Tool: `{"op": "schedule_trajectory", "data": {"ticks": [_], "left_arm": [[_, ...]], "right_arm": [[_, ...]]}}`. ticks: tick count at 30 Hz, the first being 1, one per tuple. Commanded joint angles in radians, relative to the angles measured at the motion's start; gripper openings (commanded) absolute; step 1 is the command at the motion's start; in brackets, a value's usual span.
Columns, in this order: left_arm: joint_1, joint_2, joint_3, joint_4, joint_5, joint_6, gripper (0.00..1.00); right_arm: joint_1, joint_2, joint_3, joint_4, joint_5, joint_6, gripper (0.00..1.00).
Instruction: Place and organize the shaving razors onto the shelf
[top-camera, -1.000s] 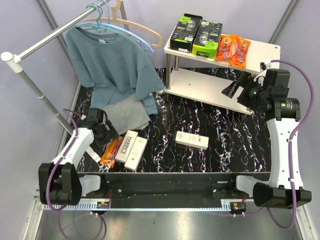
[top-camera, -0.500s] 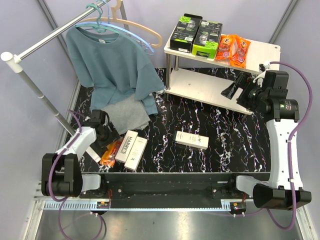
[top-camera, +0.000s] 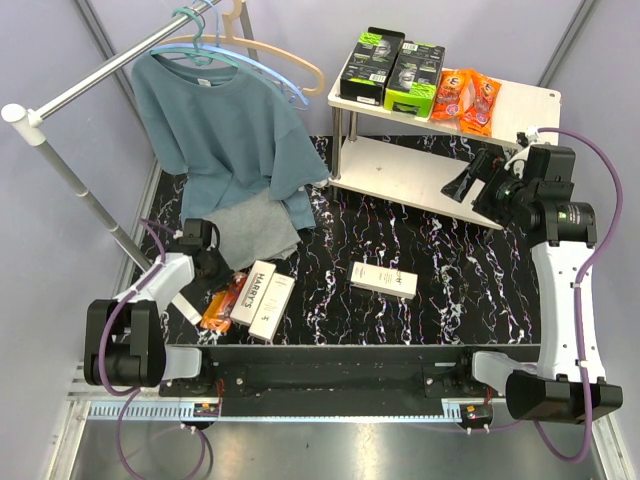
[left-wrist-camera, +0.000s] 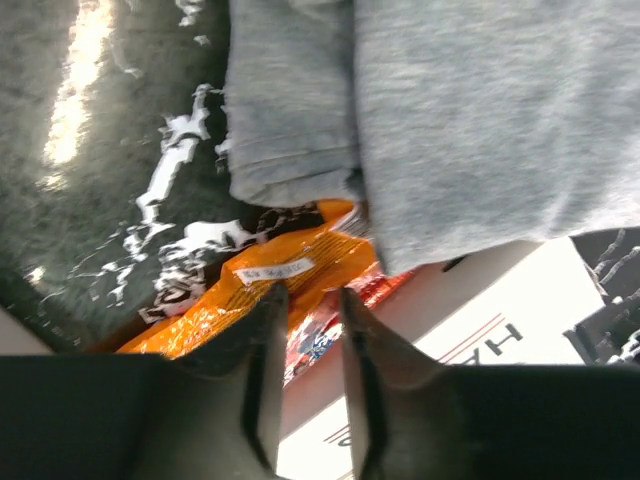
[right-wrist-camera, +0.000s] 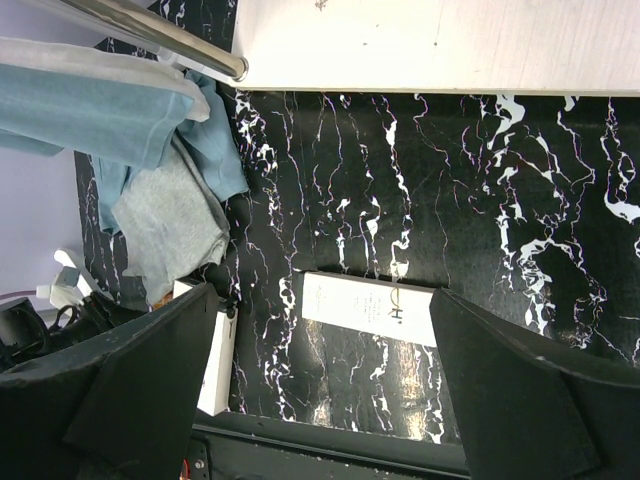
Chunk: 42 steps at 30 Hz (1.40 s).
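Left gripper (left-wrist-camera: 308, 305): lowered close to the near-left corner of the desk (top-camera: 450, 290); the jaws are drawn to a slim gap with an edge of the orange pack caught in it. How firm the pinch is cannot be told.
Orange blister pack (top-camera: 221, 305): laid flat by the desk's near-left corner and touching a white box on its right. Picking it up is judged to be the step in hand. The hold should be seated fully before any lift, and the pack raised straight up so that its neighbour is not dragged.
Grey cloth (top-camera: 258, 228): folded just beyond the pack; whether its edge overlaps the pack cannot be told, so a snag should be watched for.
HARRY'S boxes (top-camera: 262, 298): two laid side by side, right of the pack, near the desk's near edge, not yet shelved.
Single white box (top-camera: 384, 279): laid alone at mid-desk, towards the near edge.
Shelf (top-camera: 525, 100): stood at the far-right corner. On its top board two black-and-lime boxes (top-camera: 392, 70) are set at the left and two orange packs (top-camera: 466, 100) beside them; bare board is left at the right end, a fitting spot for the pack.
Right gripper (top-camera: 466, 176): held above the lower board's right end, jaws spread wide, nothing in them.
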Motion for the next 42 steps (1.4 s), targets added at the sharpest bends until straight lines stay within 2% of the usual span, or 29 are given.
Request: {"op": "schedule_trajectory", "data": {"ticks": [1, 3, 4, 12, 20, 31, 42], "left_arm": [[-0.005, 0.037, -0.050, 0.046, 0.003, 0.018, 0.13], [-0.010, 0.040, -0.050, 0.048, 0.009, 0.020, 0.00], [-0.013, 0.040, -0.050, 0.049, 0.007, 0.020, 0.00], [-0.023, -0.027, -0.045, 0.039, 0.018, 0.016, 0.00], [-0.036, -0.151, 0.018, -0.053, 0.024, 0.013, 0.00], [-0.123, -0.283, 0.165, -0.182, 0.007, -0.026, 0.00], [-0.158, -0.319, 0.328, -0.218, 0.050, -0.060, 0.00]], "right_arm": [[0.005, -0.029, -0.006, 0.037, -0.013, -0.002, 0.97], [0.005, -0.031, -0.009, 0.037, -0.011, -0.003, 0.97], [0.005, -0.031, -0.007, 0.037, -0.011, -0.002, 0.97], [0.005, -0.040, -0.018, 0.034, -0.011, -0.003, 0.97], [0.005, -0.044, -0.024, 0.037, -0.019, 0.000, 1.00], [0.005, -0.066, -0.040, 0.030, -0.022, 0.002, 1.00], [0.005, -0.072, -0.029, 0.016, -0.017, 0.000, 1.00]]}}
